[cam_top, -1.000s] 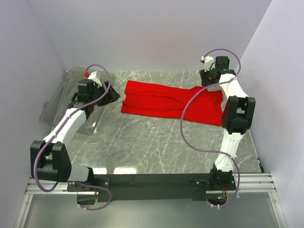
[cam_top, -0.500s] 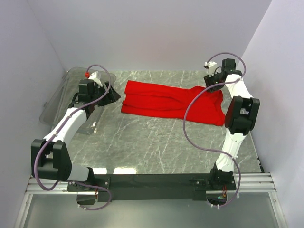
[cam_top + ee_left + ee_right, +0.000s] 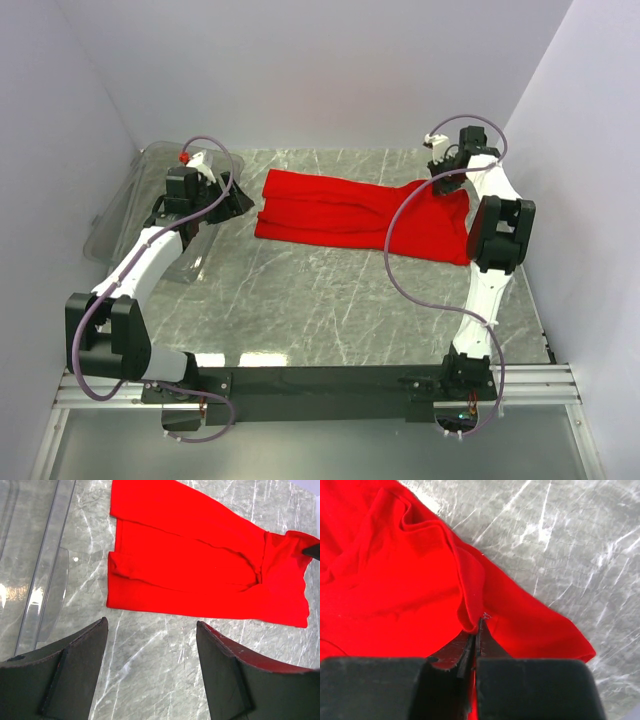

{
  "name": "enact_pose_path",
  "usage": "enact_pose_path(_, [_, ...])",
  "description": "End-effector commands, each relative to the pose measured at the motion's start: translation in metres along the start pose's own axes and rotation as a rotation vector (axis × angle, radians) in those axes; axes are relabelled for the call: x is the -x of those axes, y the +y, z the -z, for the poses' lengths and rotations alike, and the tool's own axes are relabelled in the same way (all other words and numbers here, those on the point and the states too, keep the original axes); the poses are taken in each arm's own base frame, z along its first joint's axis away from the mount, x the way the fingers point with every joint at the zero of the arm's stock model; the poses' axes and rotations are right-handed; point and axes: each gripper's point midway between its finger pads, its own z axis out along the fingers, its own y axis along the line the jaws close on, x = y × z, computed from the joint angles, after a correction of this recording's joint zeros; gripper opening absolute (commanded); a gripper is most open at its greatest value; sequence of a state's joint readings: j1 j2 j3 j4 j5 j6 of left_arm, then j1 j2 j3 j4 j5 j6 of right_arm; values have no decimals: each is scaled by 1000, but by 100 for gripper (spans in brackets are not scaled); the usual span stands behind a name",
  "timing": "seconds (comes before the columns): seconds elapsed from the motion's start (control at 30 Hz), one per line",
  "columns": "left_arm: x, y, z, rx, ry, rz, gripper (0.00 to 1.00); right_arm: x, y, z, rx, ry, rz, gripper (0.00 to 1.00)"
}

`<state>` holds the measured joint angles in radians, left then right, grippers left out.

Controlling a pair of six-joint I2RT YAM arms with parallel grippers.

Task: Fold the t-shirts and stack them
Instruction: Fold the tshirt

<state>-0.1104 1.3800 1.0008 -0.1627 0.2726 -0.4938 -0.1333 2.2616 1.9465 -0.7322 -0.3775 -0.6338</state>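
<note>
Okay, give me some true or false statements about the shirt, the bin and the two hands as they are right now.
1. The shirt lies on the table, outside the bin. True.
2. The left hand is shut on the shirt. False: it is open and holds nothing, and only bare table shows between its fingers, short of the shirt's edge.
3. The right hand is shut, pinching a fold of the shirt. True.
4. The bin sits on the table's right side. False: it is on the left, by the left arm.
</note>
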Motion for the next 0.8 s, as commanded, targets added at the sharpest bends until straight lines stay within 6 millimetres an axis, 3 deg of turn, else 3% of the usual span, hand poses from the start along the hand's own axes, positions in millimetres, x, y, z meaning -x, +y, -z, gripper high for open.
enact_pose_path(0.0, [14,-10,5,-34,-37,-8,77,34,-12,24,-75,-87,15,0])
enact_pose_path(0.1, [15,-11,4,-36,-35,-9,77,47,-23,33,-136,-117,-11,0])
enact_pose_path(0.23, [17,-12,3,-37,-37,-10,77,47,-36,28,-190,-95,-62,0])
enact_pose_path(0.37, [16,-12,4,-38,-36,-10,77,44,-52,24,-277,-85,-103,18])
enact_pose_path(0.57, [17,-13,3,-40,-32,-9,76,48,-54,22,-288,-103,-125,48])
enact_pose_path(0.77, [21,-13,3,-36,-35,-12,76,52,-40,29,-204,-135,-87,47])
